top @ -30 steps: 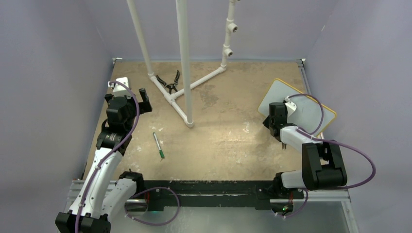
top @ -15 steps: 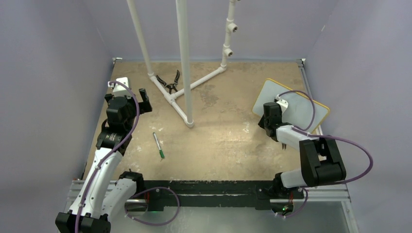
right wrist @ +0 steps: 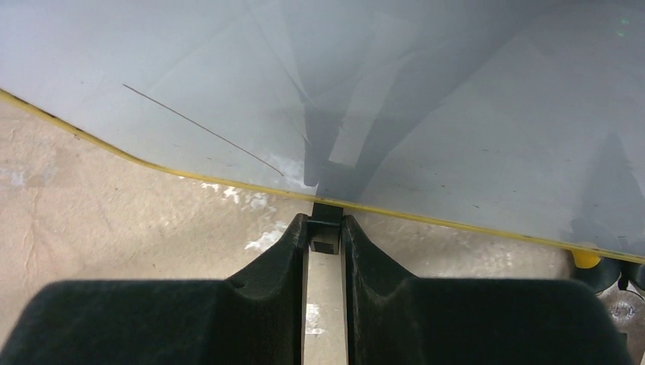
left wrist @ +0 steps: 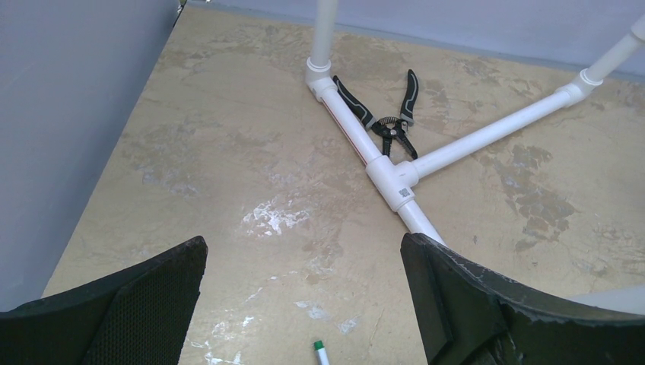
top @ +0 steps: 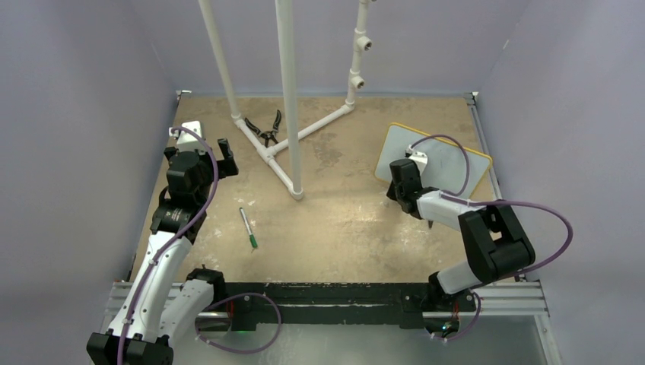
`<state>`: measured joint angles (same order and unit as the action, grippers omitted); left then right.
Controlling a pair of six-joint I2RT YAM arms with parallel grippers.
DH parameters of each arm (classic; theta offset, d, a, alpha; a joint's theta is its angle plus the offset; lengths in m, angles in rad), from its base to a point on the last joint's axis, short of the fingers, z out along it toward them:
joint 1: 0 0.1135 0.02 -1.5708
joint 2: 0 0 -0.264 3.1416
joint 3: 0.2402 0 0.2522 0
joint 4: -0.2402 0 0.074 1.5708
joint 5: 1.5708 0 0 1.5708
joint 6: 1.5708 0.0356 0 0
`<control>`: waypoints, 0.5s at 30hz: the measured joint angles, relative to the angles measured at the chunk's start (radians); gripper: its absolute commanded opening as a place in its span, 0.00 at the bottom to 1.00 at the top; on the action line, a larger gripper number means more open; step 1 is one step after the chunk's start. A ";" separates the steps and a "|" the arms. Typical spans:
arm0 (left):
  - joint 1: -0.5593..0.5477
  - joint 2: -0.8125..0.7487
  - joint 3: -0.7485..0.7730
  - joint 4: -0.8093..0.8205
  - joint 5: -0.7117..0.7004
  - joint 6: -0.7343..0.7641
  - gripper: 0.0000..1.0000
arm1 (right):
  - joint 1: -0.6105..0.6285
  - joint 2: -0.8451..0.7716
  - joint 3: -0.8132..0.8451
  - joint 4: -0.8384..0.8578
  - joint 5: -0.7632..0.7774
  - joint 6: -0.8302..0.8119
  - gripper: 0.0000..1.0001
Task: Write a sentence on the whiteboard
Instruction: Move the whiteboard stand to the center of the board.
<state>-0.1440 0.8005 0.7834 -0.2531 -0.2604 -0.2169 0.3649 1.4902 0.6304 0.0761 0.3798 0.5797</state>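
The whiteboard (top: 440, 158), white with a thin yellow rim, lies at the right of the table. My right gripper (top: 398, 185) sits at its near-left edge. In the right wrist view the gripper (right wrist: 325, 225) is shut on a small black foot (right wrist: 326, 211) under the whiteboard's yellow rim (right wrist: 456, 222). The sentence is out of view; the board face (right wrist: 395, 84) shows only one thin dark stroke. A green-capped marker (top: 248, 227) lies on the table at the left. My left gripper (top: 208, 149) hangs open above the table, and the marker tip (left wrist: 321, 352) lies below its fingers.
A white pipe frame (top: 290, 99) stands in the middle back, its base tubes (left wrist: 384, 163) running across the table. Black pliers (top: 266, 131) lie beside the tubes. Grey walls close in the left, back and right sides.
My right gripper has dragged the whiteboard leftward toward the table's middle, turning it a little. The left arm and the marker have not moved.
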 measured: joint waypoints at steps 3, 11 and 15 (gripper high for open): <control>0.000 0.000 0.000 0.000 0.000 0.000 0.99 | 0.024 0.010 0.008 0.003 0.003 0.000 0.00; 0.000 0.001 0.000 0.000 0.000 0.000 0.99 | 0.105 0.033 0.024 0.011 0.014 0.000 0.00; 0.000 0.001 0.000 0.000 0.000 0.000 0.99 | 0.144 0.043 0.029 0.022 0.015 0.000 0.00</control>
<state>-0.1440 0.8013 0.7834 -0.2531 -0.2604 -0.2173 0.5091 1.5337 0.6590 0.0978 0.3950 0.5797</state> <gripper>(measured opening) 0.993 0.201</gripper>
